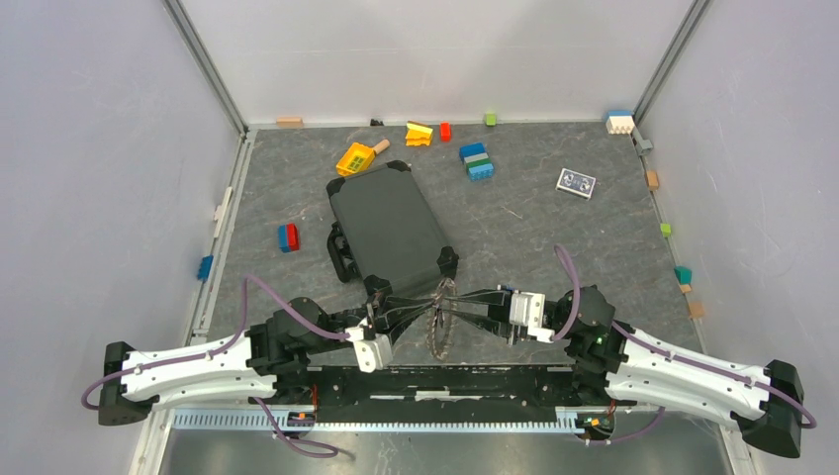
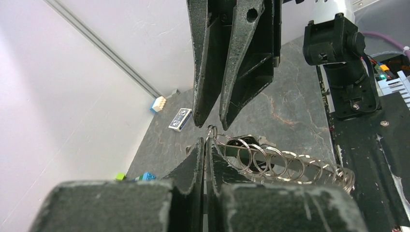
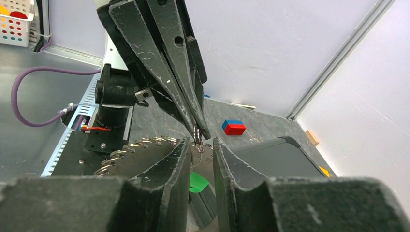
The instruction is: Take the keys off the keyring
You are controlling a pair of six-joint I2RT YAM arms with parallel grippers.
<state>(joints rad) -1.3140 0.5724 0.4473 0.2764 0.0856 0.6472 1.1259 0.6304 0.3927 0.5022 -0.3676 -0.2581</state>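
Metal keyring (image 1: 440, 317), small metal rings (image 3: 130, 151) threaded on, is held upright over the tabletop's (image 1: 554, 247) near edge. Left gripper (image 2: 205, 145) jaws are clamped on its rim; right gripper (image 3: 199, 145) jaws are slightly parted around it, grip unclear.

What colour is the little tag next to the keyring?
Green. The tag shows best in the right wrist view, just below the keyring.

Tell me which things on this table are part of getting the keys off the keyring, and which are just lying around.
Part of the job:
- keyring
- small metal rings crowded along it
- green tag

Just lying about:
- black case
- red-and-blue brick
- yellow brick
- blue-and-green bricks
- patterned card
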